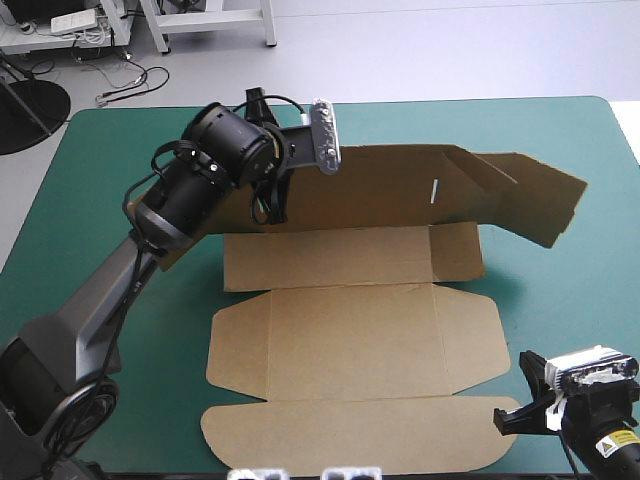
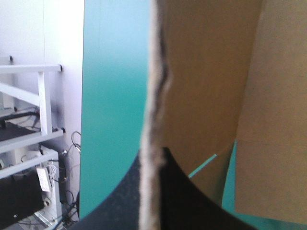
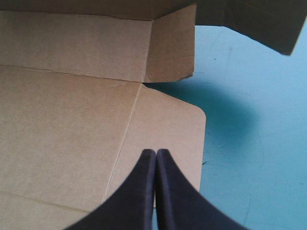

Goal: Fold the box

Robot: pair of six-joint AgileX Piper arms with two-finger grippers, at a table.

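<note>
Box (image 1: 350, 340): brown board sheet, middle of the tabletop (image 1: 120, 180), on its teal-green cover. The near and centre panels lie flat with rounded side flaps spread out. The far panel stands lifted off the cover along the far side, its right end hanging free toward the far right corner. Left gripper (image 2: 152, 153): the arm rises from the near left corner, wrist bent over the lifted panel's left end and hiding it from above; black fingers (image 2: 192, 201) clamp that panel's edge, board between them. Right gripper (image 3: 156, 152): low at the near right corner, fingers pressed together on nothing, pointing at the box's right flaps.
</note>
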